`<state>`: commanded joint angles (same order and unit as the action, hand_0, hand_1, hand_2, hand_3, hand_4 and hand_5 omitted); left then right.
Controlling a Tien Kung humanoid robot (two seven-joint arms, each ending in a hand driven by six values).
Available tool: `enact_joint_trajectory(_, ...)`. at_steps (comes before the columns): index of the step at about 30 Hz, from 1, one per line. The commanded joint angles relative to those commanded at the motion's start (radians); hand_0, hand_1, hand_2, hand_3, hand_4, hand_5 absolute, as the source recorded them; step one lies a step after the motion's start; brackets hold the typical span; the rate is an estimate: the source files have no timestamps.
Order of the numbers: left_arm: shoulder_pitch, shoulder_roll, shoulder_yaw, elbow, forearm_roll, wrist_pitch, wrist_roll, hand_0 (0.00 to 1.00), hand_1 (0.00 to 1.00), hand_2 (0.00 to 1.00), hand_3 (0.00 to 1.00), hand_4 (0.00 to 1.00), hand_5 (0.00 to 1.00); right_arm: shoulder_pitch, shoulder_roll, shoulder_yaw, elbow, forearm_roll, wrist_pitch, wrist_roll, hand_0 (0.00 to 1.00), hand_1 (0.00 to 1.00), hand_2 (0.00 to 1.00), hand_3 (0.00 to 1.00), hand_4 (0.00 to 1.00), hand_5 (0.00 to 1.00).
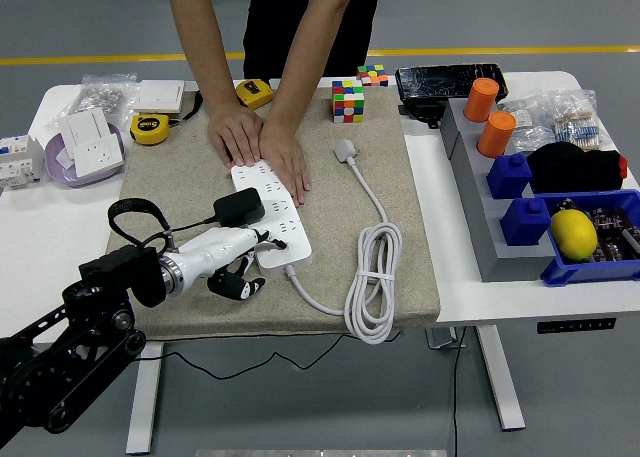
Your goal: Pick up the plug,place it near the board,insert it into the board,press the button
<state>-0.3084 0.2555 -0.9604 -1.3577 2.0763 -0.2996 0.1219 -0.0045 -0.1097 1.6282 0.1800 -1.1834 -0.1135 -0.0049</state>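
A white power strip [286, 220] lies lengthwise on the beige mat [410, 207]. A black plug [240, 206] sits on the strip's left side near its front end, and its black cord loops off to the left. My left hand [244, 260], white with dark fingers, is at the strip's near end. One finger stretches onto the strip's front corner and the others curl underneath, holding nothing. A person at the far side presses both hands [262, 147] flat on the strip's far end. My right arm is out of sight.
The strip's own white cable is coiled [372, 277] on the mat's right, ending in a white plug [346, 149]. Cubes [348, 102], tape measures [150, 127] and a purple dish [85, 157] lie at the back and left. A grey rack [480, 217] with blue bins [600, 262] stands right.
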Motion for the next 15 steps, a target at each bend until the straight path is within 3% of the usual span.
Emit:
enact_joint_trajectory(6, 0.001, 0.004, 0.0, -0.009, 0.0, -0.002, -0.001, 0.158, 0.006, 0.143, 0.815, 0.612, 0.002, 0.0, 0.0, 0.0, 0.0, 0.0, 0.0, -0.001, 0.978, 0.939, 0.867, 0.841, 0.998, 0.945)
enact_joint_trajectory(13, 0.006, 0.01, -0.036, -0.103, -0.017, -0.029, 0.005, 0.158, 0.007, 0.143, 0.801, 0.606, 0.002, -0.001, 0.0, 0.001, 0.0, -0.003, 0.0, -0.002, 0.978, 0.939, 0.867, 0.84, 0.998, 0.946)
enact_joint_trajectory(15, 0.006, 0.012, -0.054, -0.136, -0.046, -0.04, 0.005, 0.166, 0.013, 0.146, 0.753, 0.585, 0.002, -0.002, 0.0, 0.002, 0.0, -0.004, 0.0, -0.002, 0.978, 0.939, 0.866, 0.84, 0.998, 0.946)
